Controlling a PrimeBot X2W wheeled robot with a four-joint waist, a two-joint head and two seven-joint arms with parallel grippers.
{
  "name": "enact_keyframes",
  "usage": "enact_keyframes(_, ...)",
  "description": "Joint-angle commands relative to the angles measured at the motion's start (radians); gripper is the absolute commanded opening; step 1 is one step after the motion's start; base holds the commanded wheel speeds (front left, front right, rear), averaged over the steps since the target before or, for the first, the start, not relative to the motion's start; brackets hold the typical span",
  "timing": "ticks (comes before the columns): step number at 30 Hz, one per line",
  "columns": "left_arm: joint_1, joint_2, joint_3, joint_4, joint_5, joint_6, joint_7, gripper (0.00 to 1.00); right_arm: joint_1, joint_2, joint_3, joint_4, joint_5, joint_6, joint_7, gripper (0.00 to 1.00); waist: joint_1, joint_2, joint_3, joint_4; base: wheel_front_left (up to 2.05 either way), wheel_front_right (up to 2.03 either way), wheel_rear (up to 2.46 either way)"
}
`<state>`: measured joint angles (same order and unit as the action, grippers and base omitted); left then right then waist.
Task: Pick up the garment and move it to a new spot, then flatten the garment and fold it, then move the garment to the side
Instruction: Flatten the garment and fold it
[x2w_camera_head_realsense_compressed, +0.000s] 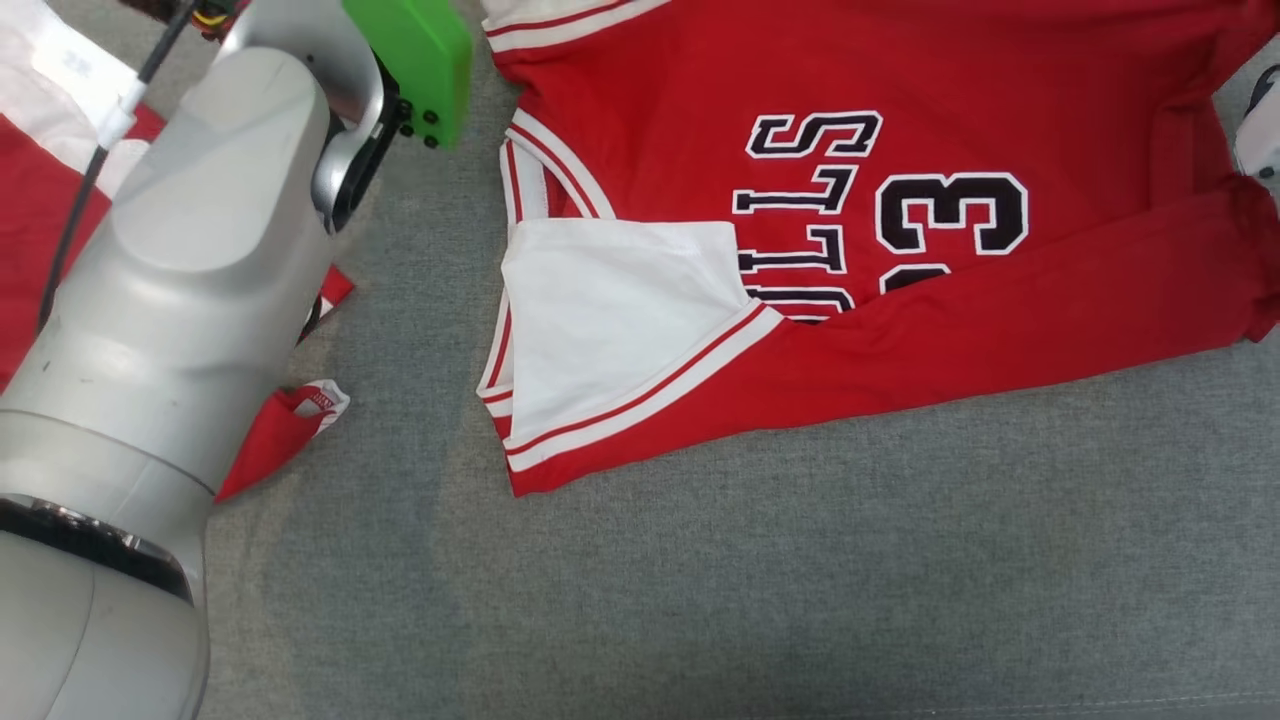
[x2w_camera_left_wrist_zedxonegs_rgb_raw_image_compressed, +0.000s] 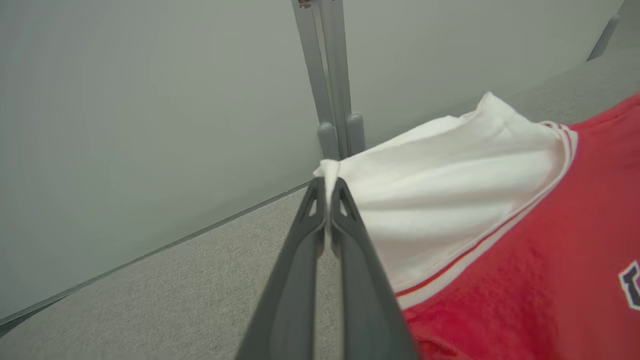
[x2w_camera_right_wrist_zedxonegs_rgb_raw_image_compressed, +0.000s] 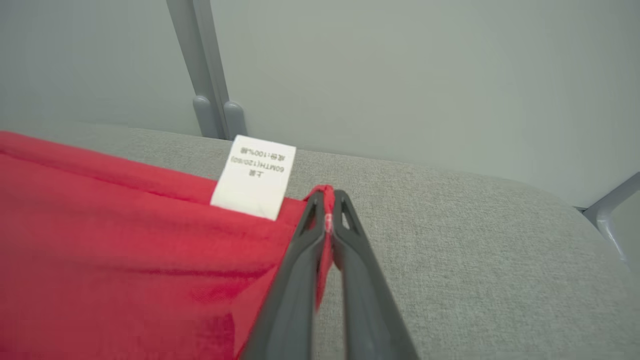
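Grey cloth surface (x2w_camera_left_wrist_zedxonegs_rgb_raw_image_compressed: 175, 300) under the red jersey (x2w_camera_left_wrist_zedxonegs_rgb_raw_image_compressed: 525, 280), left gripper (x2w_camera_left_wrist_zedxonegs_rgb_raw_image_compressed: 327, 187) pinching its white sleeve (x2w_camera_left_wrist_zedxonegs_rgb_raw_image_compressed: 450, 175), right gripper (x2w_camera_right_wrist_zedxonegs_rgb_raw_image_compressed: 327, 200) clamped on a hem corner (x2w_camera_right_wrist_zedxonegs_rgb_raw_image_compressed: 324, 191) by the label (x2w_camera_right_wrist_zedxonegs_rgb_raw_image_compressed: 255, 177), probably to fold that side over the jersey's front.

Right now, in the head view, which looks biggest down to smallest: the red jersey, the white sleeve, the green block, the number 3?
1. red jersey
2. white sleeve
3. green block and number 3: about alike, and the block is nearer the camera, so unranked.
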<state>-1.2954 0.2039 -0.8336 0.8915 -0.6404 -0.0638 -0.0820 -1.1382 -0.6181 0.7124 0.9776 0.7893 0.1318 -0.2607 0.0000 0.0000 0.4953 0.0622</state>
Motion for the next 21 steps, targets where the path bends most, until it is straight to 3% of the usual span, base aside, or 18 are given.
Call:
enact_keyframes(1,0.025,0.015,-0.006,0.0,0.006,-0.008,-0.009,0.0,0.034,-0.014,-0.008,-0.016,0.011,-0.002,-0.004,0.0,0.0,0.0,-0.033,0.008,0.0,0.0,0.0)
enact_keyframes(10,0.185,0.08,-0.057,-0.119,-0.024,-0.04,0.03,0.0,0.223,-0.06,-0.042,-0.149,0.054,-0.002,-0.005,0.0,0.0,0.0,-0.133,0.026,0.0,0.0,0.0)
enact_keyframes(21,0.493,0.245,-0.104,-0.482,-0.185,-0.047,0.258,0.0,0.418,-0.114,0.024,-0.21,0.165,-0.002,0.034,0.0,0.0,0.0,-0.233,0.031,0.0,0.0,0.0)
